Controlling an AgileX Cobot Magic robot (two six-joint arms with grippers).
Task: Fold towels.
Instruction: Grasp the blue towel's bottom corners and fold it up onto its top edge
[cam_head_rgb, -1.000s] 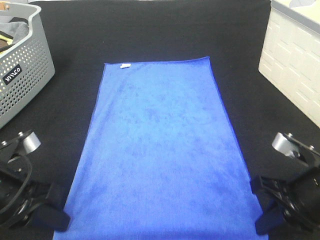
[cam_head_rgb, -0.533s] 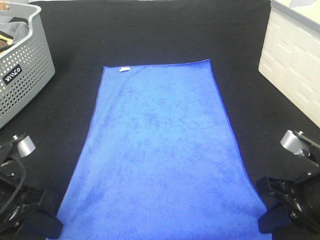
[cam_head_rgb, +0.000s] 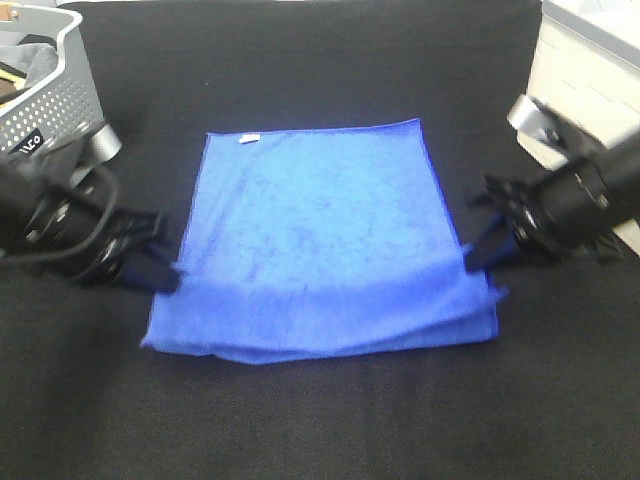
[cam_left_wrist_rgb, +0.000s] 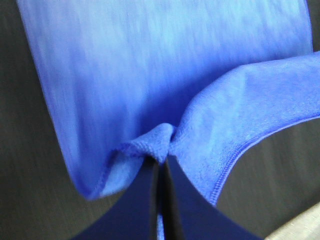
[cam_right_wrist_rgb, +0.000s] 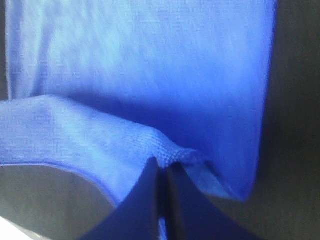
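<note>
A blue towel (cam_head_rgb: 320, 210) lies on the black table, its near part lifted and carried over the far part, with a fold line (cam_head_rgb: 320, 345) toward the front. A small white tag (cam_head_rgb: 248, 138) marks its far left corner. My left gripper (cam_head_rgb: 165, 272) is shut on the towel's near left corner, seen pinched in the left wrist view (cam_left_wrist_rgb: 160, 147). My right gripper (cam_head_rgb: 478, 255) is shut on the near right corner, seen pinched in the right wrist view (cam_right_wrist_rgb: 167, 155). Both hold their corners a little above the flat part of the towel.
A grey perforated basket (cam_head_rgb: 45, 90) with cloth inside stands at the far left. A white box (cam_head_rgb: 580, 60) stands at the far right, close behind my right arm. Black table surface (cam_head_rgb: 320, 430) surrounds the towel.
Both grippers have moved away from the front edge toward the far side, lifting the towel's near corners and carrying the near half over the far half.
</note>
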